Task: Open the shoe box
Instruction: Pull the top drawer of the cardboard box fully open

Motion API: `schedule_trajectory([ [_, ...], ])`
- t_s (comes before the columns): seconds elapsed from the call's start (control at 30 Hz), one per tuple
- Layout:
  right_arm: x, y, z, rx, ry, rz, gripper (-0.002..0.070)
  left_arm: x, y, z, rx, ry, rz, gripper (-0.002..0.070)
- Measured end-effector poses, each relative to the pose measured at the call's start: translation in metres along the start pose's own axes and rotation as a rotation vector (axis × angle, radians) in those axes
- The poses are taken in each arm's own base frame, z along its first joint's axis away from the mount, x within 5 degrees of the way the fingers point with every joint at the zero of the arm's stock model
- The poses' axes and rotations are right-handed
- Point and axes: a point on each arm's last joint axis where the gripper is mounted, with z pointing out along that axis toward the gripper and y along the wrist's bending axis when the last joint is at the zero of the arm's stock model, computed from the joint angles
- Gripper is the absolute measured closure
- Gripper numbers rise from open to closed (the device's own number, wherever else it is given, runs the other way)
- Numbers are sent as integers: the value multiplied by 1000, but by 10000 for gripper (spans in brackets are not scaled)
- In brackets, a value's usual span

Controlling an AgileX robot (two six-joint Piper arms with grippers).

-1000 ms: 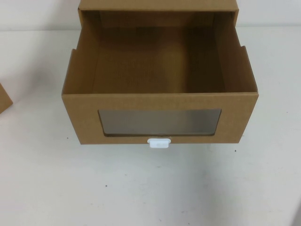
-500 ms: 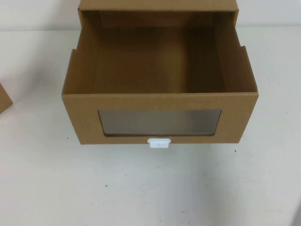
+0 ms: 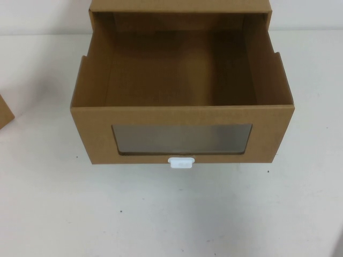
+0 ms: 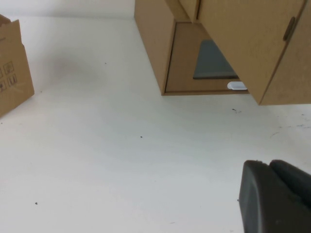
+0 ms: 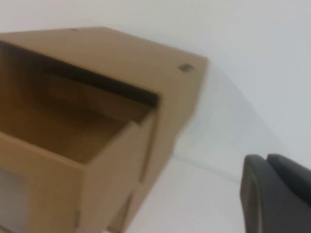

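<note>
The brown cardboard shoe box (image 3: 182, 115) stands at the middle back of the table. Its drawer is pulled out toward me from the outer sleeve (image 3: 180, 5), and the inside shows empty. The drawer front has a clear window (image 3: 182, 138) and a white pull tab (image 3: 181, 162). My left gripper (image 4: 267, 164) hovers low over the table, well short of the box (image 4: 233, 39) and its tab (image 4: 236, 86), shut on nothing. My right gripper (image 5: 266, 158) hangs off the box's right side (image 5: 97, 121), also shut and empty. Neither gripper shows clearly in the high view.
A second cardboard box (image 3: 4, 112) pokes in at the left edge of the white table (image 3: 171, 214); the left wrist view shows it too (image 4: 12, 68). A pale wall rises behind the shoe box.
</note>
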Motion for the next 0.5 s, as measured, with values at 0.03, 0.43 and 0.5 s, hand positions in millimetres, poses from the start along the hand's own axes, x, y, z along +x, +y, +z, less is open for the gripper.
schedule_trajectory([
  [0.03,-2,3,0,-27,-20,-34,694,0,0,0,0,0,0,680],
  [0.43,24,19,3,-135,1,-165,694,0,0,0,0,0,0,680],
  [0.5,35,22,3,-142,37,-162,694,0,0,0,0,0,0,680],
])
